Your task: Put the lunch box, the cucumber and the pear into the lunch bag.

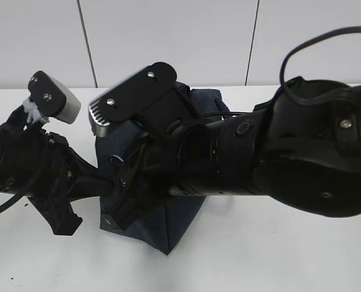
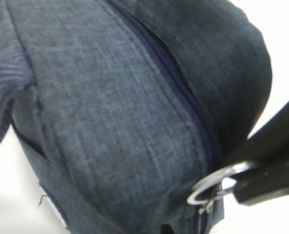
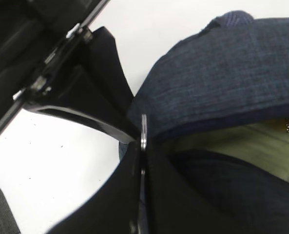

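clearly the lunch bag (image 2: 134,122) is soft, floppy fabric; best taken by its stiff ring pull (image 2: 210,187), which the right fingers (image 3: 142,141) already pinch; left fingers' state unclear.

**Both arms crowd the lunch bag; open bench at the front**

The lunch bag (image 1: 168,228) stands mid-bench, and both black arms close over its top and left side, blocking any approach from above. The right end effector (image 3: 142,141) pinches the metal zipper ring (image 2: 210,187) at a narrow slit showing pale lining (image 3: 222,141). White bench (image 1: 259,255) lies bare along the front edge.
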`<action>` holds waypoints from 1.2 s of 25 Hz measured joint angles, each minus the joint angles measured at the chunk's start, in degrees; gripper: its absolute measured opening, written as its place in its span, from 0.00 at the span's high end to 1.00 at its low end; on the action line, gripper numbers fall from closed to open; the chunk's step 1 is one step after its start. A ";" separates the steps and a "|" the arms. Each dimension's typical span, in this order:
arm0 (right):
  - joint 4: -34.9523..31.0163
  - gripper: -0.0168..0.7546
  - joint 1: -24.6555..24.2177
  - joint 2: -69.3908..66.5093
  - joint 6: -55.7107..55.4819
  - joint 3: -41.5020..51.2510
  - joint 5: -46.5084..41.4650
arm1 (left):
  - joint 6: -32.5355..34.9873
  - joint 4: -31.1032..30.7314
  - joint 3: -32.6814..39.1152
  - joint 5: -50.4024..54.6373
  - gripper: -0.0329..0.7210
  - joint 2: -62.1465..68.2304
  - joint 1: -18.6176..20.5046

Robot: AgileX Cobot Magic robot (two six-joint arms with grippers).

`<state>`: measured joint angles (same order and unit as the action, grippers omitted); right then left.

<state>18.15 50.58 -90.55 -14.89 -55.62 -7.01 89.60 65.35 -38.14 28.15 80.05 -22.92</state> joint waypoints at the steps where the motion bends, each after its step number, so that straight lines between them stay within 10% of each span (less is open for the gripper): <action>1: -0.22 0.97 0.00 0.00 0.00 -0.13 0.00 | 0.17 0.19 0.00 0.00 0.97 0.00 0.00; 17: 1.79 0.97 -1.02 0.00 0.00 -9.23 -8.98 | -0.33 0.67 2.81 -0.60 0.98 0.00 0.06; 30: 2.13 0.97 -15.85 -1.80 0.00 -11.94 -7.55 | -2.76 1.22 4.59 0.35 0.98 -0.20 0.06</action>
<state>20.29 34.73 -92.35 -14.89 -67.56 -14.56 86.83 66.57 -33.54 28.50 79.85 -22.87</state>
